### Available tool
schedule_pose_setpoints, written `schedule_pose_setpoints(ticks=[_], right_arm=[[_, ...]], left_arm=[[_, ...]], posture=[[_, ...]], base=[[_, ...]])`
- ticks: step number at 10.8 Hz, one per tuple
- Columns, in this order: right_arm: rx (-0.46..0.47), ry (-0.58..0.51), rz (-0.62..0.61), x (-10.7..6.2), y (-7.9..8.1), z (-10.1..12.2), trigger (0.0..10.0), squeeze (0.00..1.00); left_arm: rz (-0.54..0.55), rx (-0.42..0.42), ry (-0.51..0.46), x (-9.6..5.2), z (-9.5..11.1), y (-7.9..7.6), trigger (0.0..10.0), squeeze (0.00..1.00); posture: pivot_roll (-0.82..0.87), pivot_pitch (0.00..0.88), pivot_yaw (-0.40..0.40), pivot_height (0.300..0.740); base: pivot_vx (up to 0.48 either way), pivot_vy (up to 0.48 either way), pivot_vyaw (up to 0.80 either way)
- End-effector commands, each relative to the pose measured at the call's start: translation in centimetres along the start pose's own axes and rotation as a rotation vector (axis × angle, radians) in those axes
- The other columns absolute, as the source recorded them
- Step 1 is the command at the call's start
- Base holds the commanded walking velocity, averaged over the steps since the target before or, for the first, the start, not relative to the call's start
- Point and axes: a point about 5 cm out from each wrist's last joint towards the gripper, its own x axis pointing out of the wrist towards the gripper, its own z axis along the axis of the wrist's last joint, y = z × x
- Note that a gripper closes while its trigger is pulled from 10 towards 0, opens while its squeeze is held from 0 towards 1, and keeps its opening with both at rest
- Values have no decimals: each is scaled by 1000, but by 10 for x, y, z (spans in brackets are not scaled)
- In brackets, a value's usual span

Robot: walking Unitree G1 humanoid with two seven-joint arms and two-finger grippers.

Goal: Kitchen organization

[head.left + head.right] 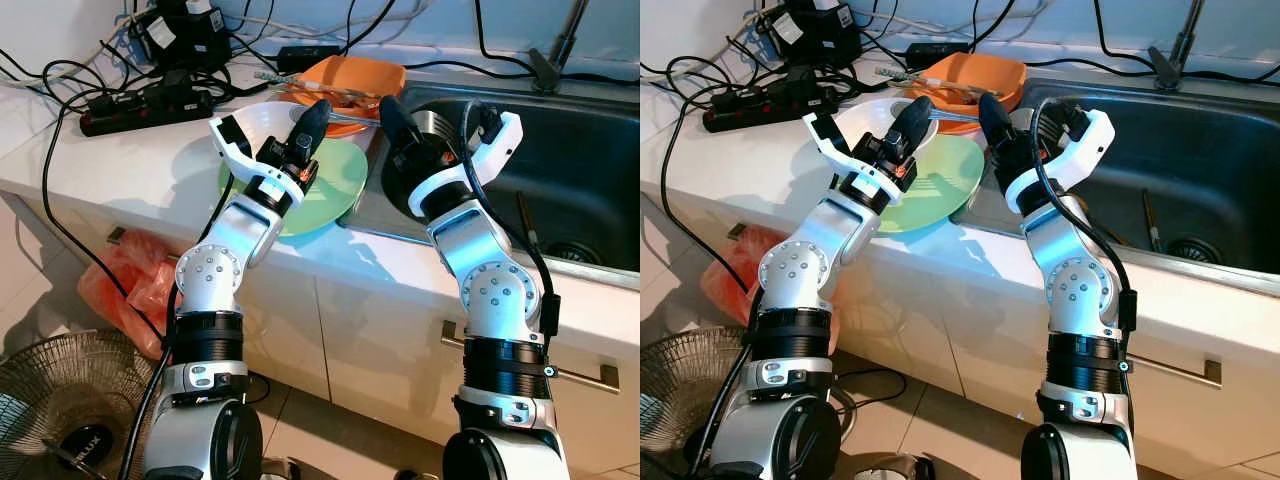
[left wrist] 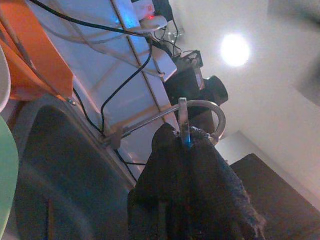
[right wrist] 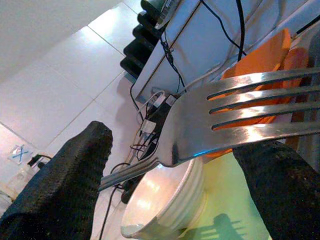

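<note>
A fork [image 3: 210,125] was held level by the clenched left hand [image 1: 308,125], tines toward the spread-open right hand [image 1: 392,112].

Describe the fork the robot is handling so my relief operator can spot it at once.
Start at the steel sink, then look just left of its rim, above the green plate and white bowl on the counter. The fork sits there between the left hand and right hand. Unlike the orange dishes behind, it is shiny metal with four tines.
</note>
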Motion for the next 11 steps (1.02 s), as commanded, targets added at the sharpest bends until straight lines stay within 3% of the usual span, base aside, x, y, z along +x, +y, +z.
schedule_pose_setpoints(ticks=[1, 2, 7, 11], right_arm=[[52, 2, 55, 10, 18, -6, 4196, 0], [72, 2, 56, 10, 19, -7, 0, 0], [117, -14, 53, 12, 19, -6, 0, 0], [302, 0, 101, 16, 30, -10, 0, 0]], left_arm=[[-7, -53, -4, 0, -10, 0, 0, 0], [-7, -52, 0, 0, -12, 0, 0, 0], [5, -46, 11, 0, -14, 2, 0, 0], [24, -39, 21, -1, -15, 7, 0, 0]], posture=[[93, 68, 118, 740], [93, 68, 119, 740], [96, 62, 124, 740], [95, 53, 127, 740]], base=[[0, 0, 0], [0, 0, 0], [0, 0, 0], [0, 0, 0]])
